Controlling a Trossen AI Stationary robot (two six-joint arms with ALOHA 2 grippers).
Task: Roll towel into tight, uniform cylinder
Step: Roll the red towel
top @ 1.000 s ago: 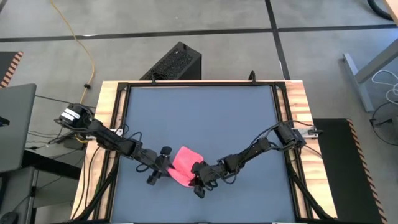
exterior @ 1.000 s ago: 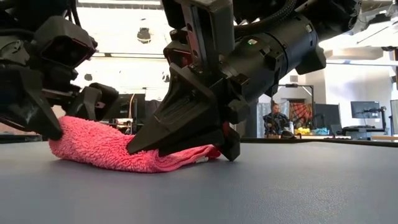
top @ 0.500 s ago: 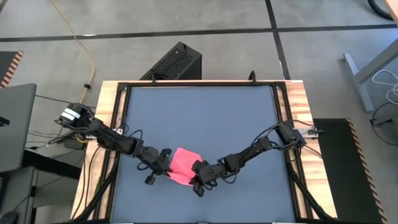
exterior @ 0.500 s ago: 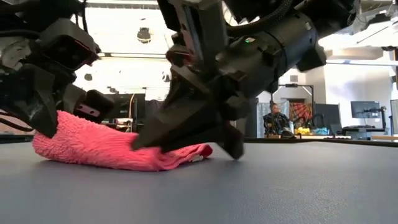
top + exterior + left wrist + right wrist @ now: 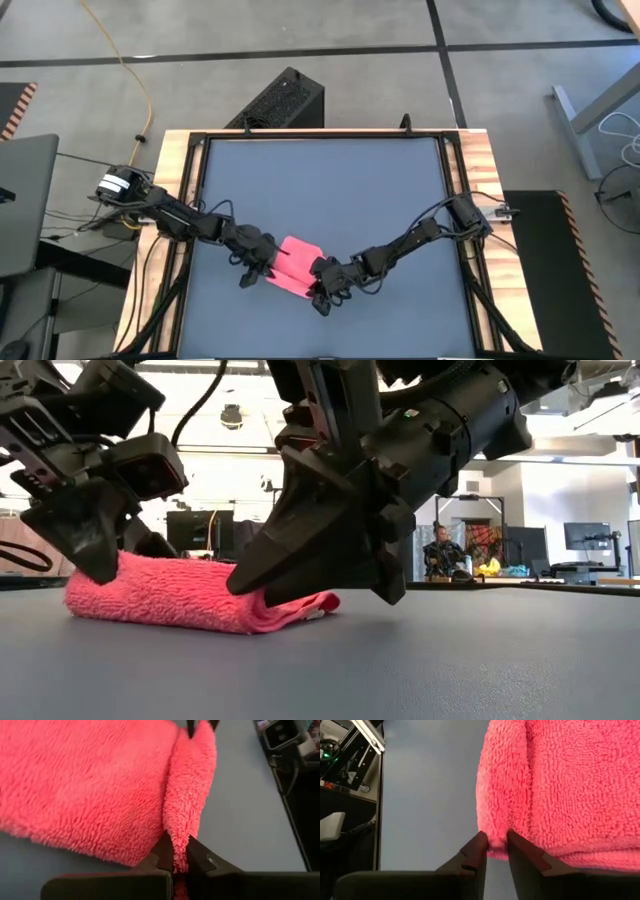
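Towel (image 5: 180, 595) lies folded on the dark bench (image 5: 330, 190), near its middle. Left gripper (image 5: 179, 862) pinches one fold, right gripper (image 5: 494, 849) is part open at the opposite edge. Beyond, a person (image 5: 440, 555) sits among monitors (image 5: 587, 537).

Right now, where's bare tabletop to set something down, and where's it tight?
Free: the whole far half of the table, and the near corners outside each arm. Crowded: the near middle, where the left gripper pinches an edge of the towel lying on the tabletop and the right gripper is part open at another.
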